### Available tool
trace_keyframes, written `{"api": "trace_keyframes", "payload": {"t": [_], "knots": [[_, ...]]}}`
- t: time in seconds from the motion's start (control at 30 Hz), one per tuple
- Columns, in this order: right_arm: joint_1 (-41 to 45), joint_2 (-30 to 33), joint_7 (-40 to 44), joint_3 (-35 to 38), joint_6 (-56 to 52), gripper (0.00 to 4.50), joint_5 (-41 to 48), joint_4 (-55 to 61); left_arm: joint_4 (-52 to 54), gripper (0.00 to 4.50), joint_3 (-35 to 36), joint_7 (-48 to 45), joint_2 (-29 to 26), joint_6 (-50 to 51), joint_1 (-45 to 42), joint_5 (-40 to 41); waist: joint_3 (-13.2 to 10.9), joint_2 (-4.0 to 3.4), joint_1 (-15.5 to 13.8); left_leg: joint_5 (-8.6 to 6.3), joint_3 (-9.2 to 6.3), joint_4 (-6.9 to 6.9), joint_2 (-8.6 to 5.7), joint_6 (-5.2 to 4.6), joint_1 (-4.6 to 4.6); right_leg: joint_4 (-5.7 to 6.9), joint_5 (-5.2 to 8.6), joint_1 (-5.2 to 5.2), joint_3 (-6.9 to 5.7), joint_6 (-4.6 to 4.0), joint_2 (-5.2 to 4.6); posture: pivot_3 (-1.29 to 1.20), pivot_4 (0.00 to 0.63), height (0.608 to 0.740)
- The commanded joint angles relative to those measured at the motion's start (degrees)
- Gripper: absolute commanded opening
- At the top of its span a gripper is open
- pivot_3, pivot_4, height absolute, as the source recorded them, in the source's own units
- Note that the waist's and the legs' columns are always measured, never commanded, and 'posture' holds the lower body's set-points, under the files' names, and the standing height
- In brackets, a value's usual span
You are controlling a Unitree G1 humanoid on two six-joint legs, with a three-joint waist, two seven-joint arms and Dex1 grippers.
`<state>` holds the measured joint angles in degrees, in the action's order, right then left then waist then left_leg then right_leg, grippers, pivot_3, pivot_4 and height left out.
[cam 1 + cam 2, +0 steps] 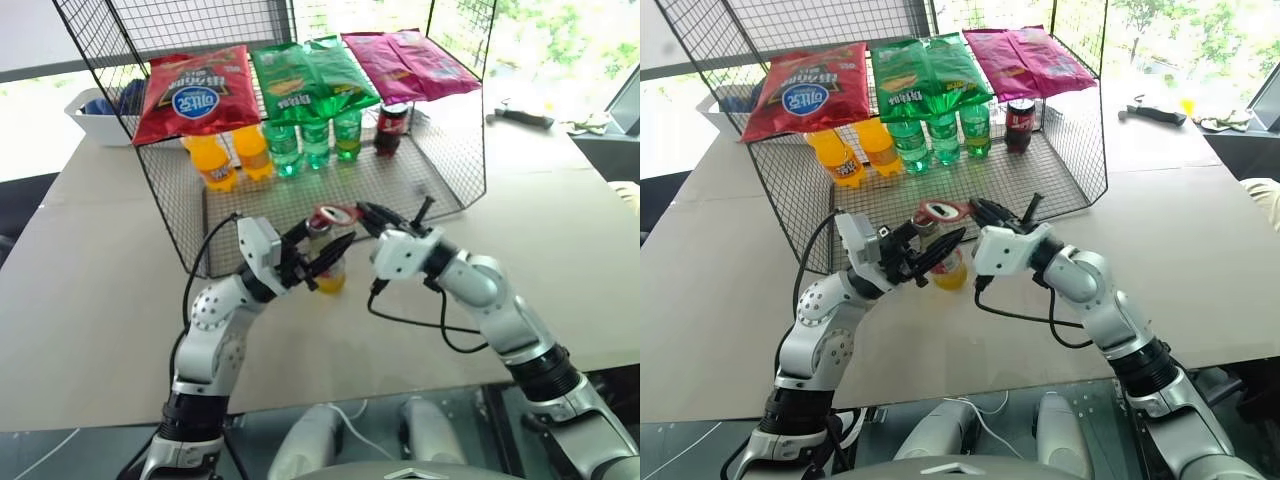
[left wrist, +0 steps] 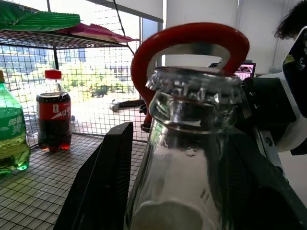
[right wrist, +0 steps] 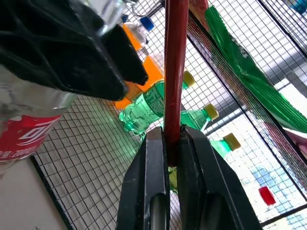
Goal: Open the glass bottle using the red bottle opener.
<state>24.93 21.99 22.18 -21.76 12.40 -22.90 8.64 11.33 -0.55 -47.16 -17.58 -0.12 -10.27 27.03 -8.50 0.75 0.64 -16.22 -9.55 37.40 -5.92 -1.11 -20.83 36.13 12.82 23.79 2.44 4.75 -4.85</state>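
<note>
red opener set over the bottle's cap, both arms meeting at centre frame

the glass bottle (image 1: 329, 262) stands upright on the table (image 1: 90, 300) at the middle of the frame, just in front of the wire rack (image 1: 455, 170), with yellow-orange liquid at its bottom. the left gripper (image 1: 322, 258) has its jaws half spread around the bottle's body, one black finger (image 2: 103, 187) on each side of the glass. the red bottle opener (image 1: 335, 215) lies over the crown cap (image 2: 194, 86), its oval ring arching round the cap's rim. the right gripper (image 1: 368, 217), coming in from the right, has its jaws pinched tight on the opener's narrow handle. behind, in the rack, orange bottles (image 1: 228, 155), green bottles (image 1: 315, 140) and a cola bottle (image 1: 392, 127) stand under snack bags (image 1: 300, 75) in the upper part of the frame.
</note>
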Motion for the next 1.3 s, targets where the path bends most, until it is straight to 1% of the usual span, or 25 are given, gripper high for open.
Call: {"api": "trace_keyframes", "payload": {"t": [0.03,0.27,0.43,0.53,0.7,1.07,1.13,1.3], "knots": [[1.4,0.6,0.3,-1.4,3.8,0.00,-2.8,-0.1,0.6,1.95,-1.1,-0.1,-0.2,0.5,0.3,-0.6,0.0,0.00,0.0,0.00,0.01,0.00,0.00,0.00,0.02,0.01,0.00,0.00,0.01,0.00,0.00,0.00,0.150,0.740],[1.4,1.8,-0.4,-2.5,9.2,0.00,-7.0,-2.1,-0.2,1.95,-1.0,-0.1,-0.1,0.4,0.1,-0.7,0.0,0.00,-0.1,0.00,0.02,0.00,0.00,0.00,0.06,0.01,0.00,-0.02,0.02,0.00,0.00,0.00,0.150,0.740],[0.7,2.3,1.0,-2.7,7.2,0.00,-9.0,-1.1,-0.8,1.95,-0.9,-0.3,0.0,0.4,-0.2,-0.7,0.1,-0.01,-0.1,0.00,0.03,0.00,0.00,0.00,0.09,0.03,0.00,-0.03,0.02,0.00,0.01,0.00,0.150,0.740],[-0.7,1.7,0.4,-2.6,6.5,0.00,-9.2,-0.6,-1.5,1.95,-0.6,-0.2,0.0,0.7,-0.7,-0.6,0.2,-0.02,-0.1,0.00,0.02,0.00,0.00,0.00,0.11,0.03,0.00,-0.04,0.02,0.00,0.01,0.00,0.150,0.740],[-0.5,1.5,-0.1,-3.2,7.1,0.00,-11.3,-0.8,-1.6,1.95,-0.3,-0.3,-0.3,1.2,-0.9,-0.5,0.2,-0.05,-0.1,0.00,0.05,0.00,0.00,0.00,0.17,0.04,0.00,-0.06,0.05,0.00,0.01,0.00,0.150,0.740],[0.2,0.3,-0.8,-3.1,7.5,0.00,-12.1,-2.6,-1.9,1.95,0.0,-0.1,-0.8,2.2,-1.7,-0.2,0.2,-0.07,-0.1,0.00,0.05,0.00,0.01,0.01,0.18,0.06,0.00,-0.06,0.05,0.00,0.03,0.00,0.150,0.740],[-1.3,-2.0,-0.3,-2.4,4.8,0.00,-8.5,-2.4,-2.1,1.95,0.0,-0.2,-0.8,2.3,-1.9,-0.2,0.2,-0.06,0.0,0.00,0.05,0.00,0.01,0.01,0.19,0.06,0.00,-0.06,0.05,0.00,0.03,0.00,0.150,0.740],[-2.4,-2.7,0.8,-2.9,4.7,0.00,-6.8,-1.9,-2.4,1.95,0.0,-0.2,-0.6,2.5,-2.2,-0.3,0.2,-0.06,0.0,0.01,0.08,0.00,0.05,0.01,0.18,0.05,-0.01,-0.06,0.08,-0.02,0.05,0.00,0.150,0.740]]}}
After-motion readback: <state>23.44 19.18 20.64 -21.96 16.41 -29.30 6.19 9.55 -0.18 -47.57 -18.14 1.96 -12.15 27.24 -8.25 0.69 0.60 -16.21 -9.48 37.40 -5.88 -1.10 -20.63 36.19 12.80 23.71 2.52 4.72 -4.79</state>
